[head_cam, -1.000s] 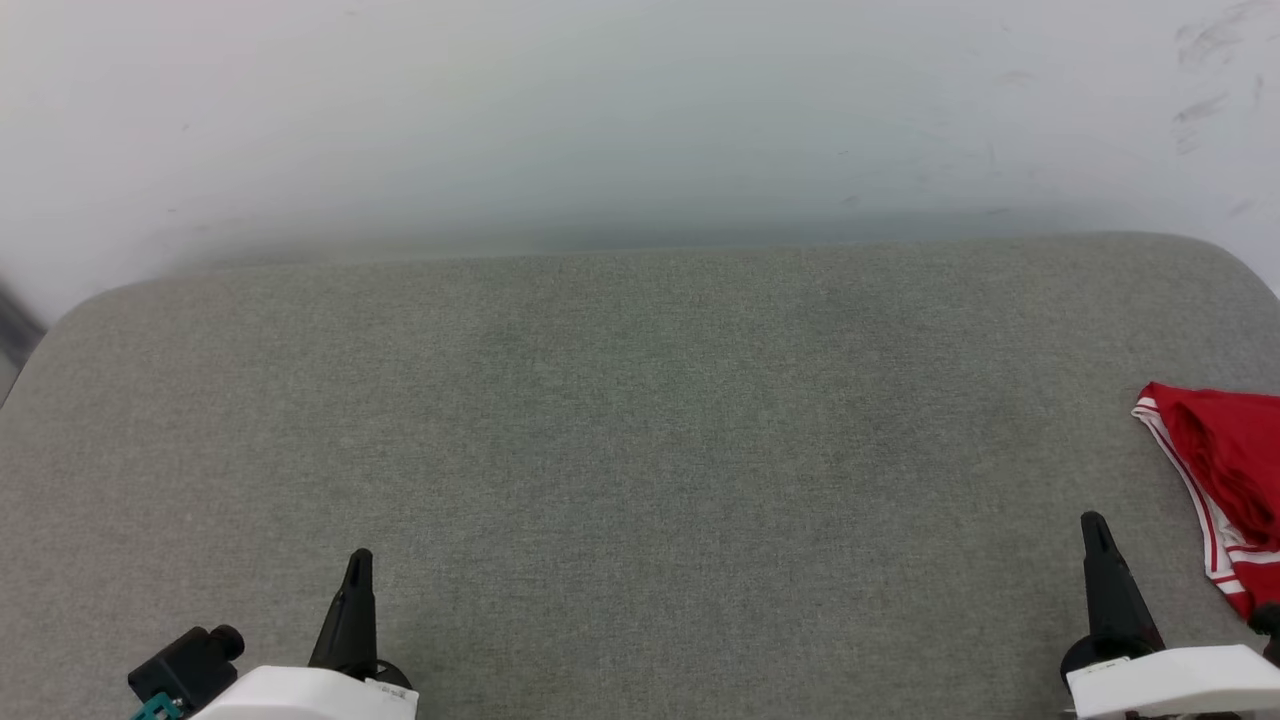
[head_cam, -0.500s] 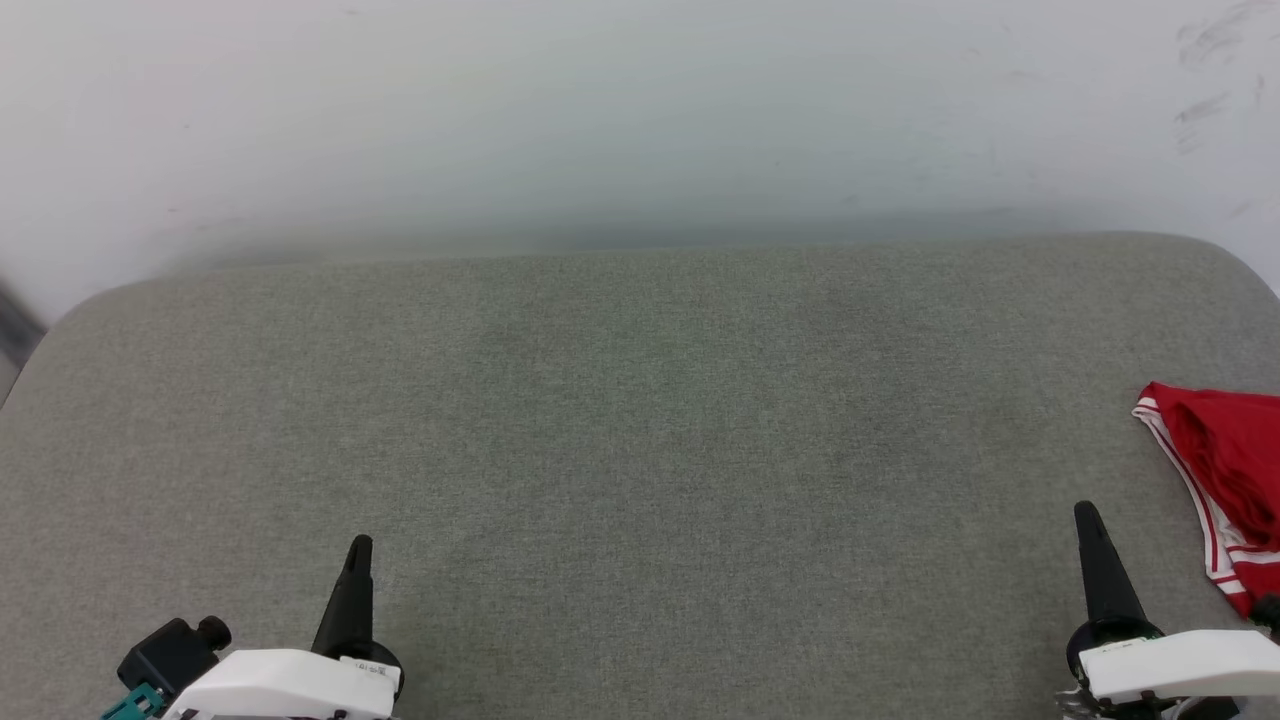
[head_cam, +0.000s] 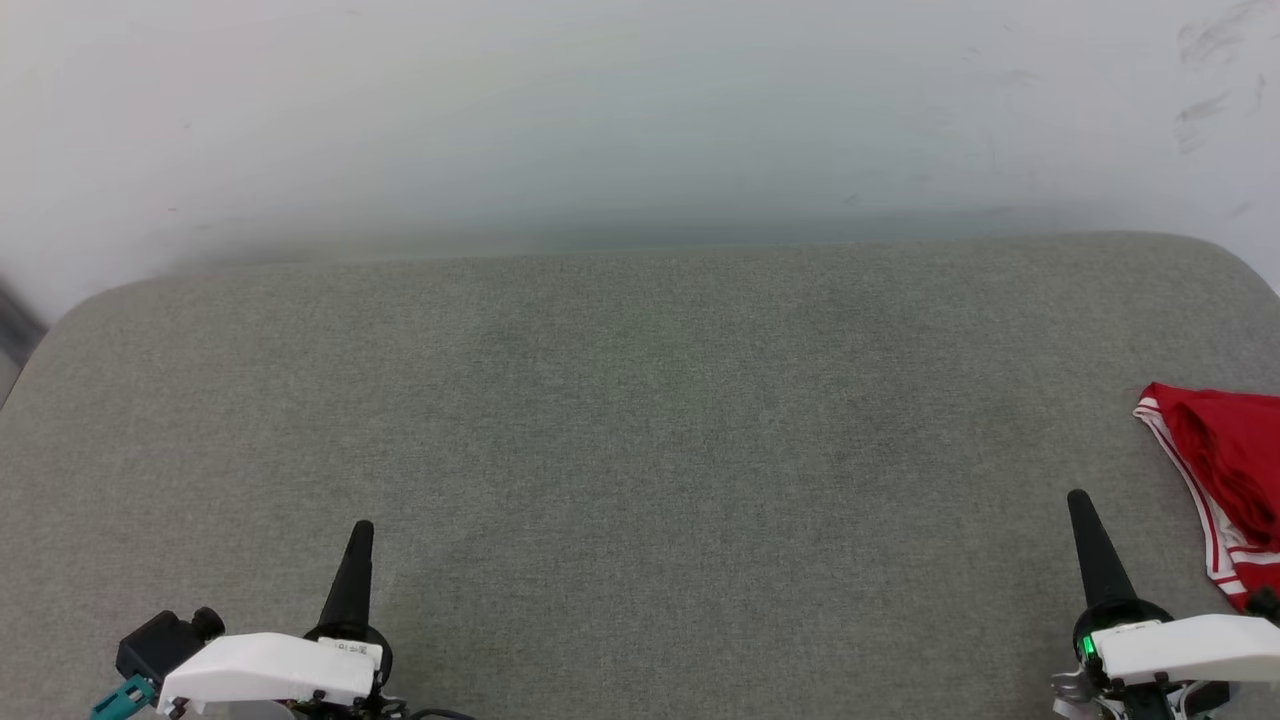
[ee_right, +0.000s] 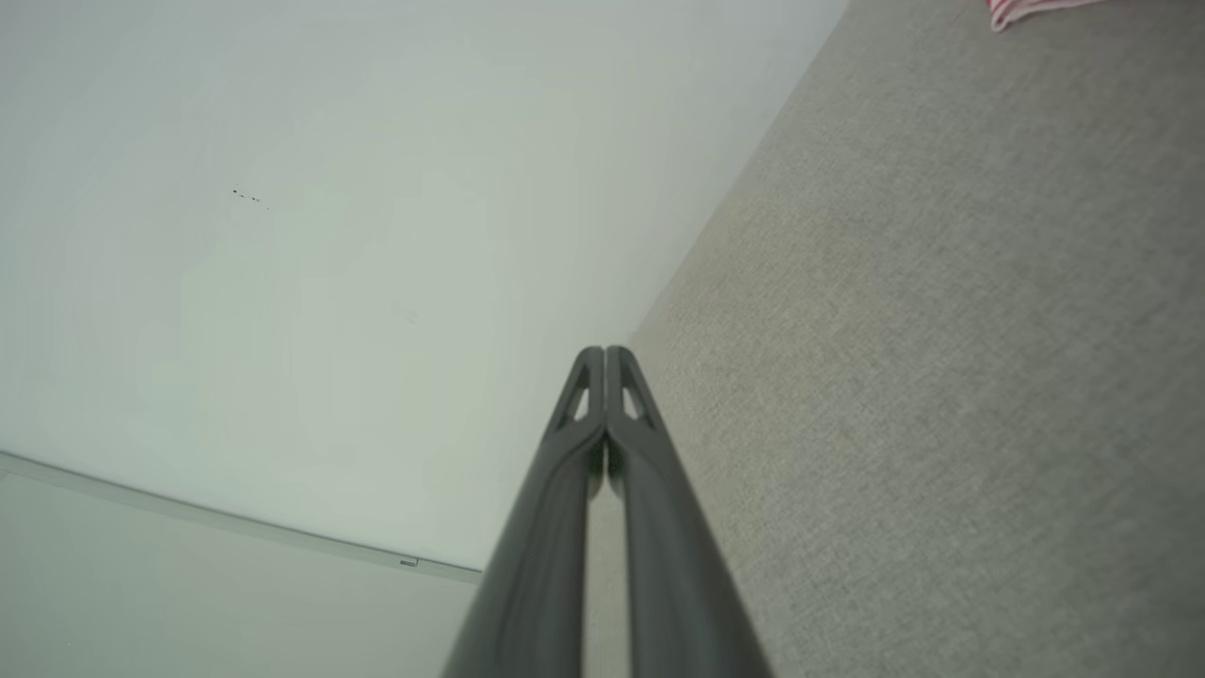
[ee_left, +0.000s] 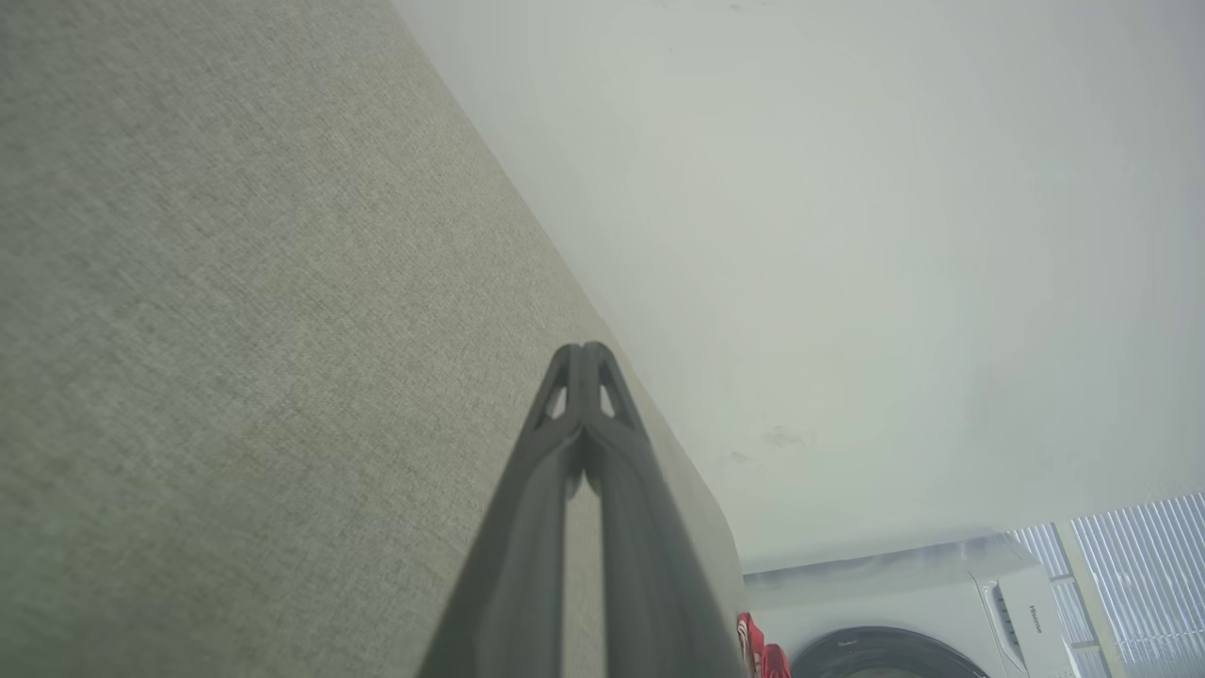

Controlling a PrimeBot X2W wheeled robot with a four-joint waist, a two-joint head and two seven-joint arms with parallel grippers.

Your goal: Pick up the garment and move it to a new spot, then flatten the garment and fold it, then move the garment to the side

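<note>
The garment (head_cam: 1225, 470), red with red-and-white striped trim, lies bunched at the right edge of the grey cushioned surface (head_cam: 640, 420), cut off by the frame. A sliver of the garment (ee_left: 758, 650) shows in the left wrist view, and its striped trim (ee_right: 1031, 9) shows in the right wrist view. My right gripper (head_cam: 1078, 500) stands shut just left of the garment, apart from it, holding nothing. At the lower left my left gripper (head_cam: 362, 530) is shut and empty. Both wrist views show the two fingers pressed together, left gripper (ee_left: 584, 350) and right gripper (ee_right: 603, 352).
A pale wall (head_cam: 640, 120) rises directly behind the surface's far edge. The surface has rounded corners at far left and far right. A white washing machine (ee_left: 941, 612) stands beyond the surface in the left wrist view.
Both arms have moved a little: each fingertip sits slightly higher in the head view than a second ago, and the white wrist housings have turned. The garment has not moved.
</note>
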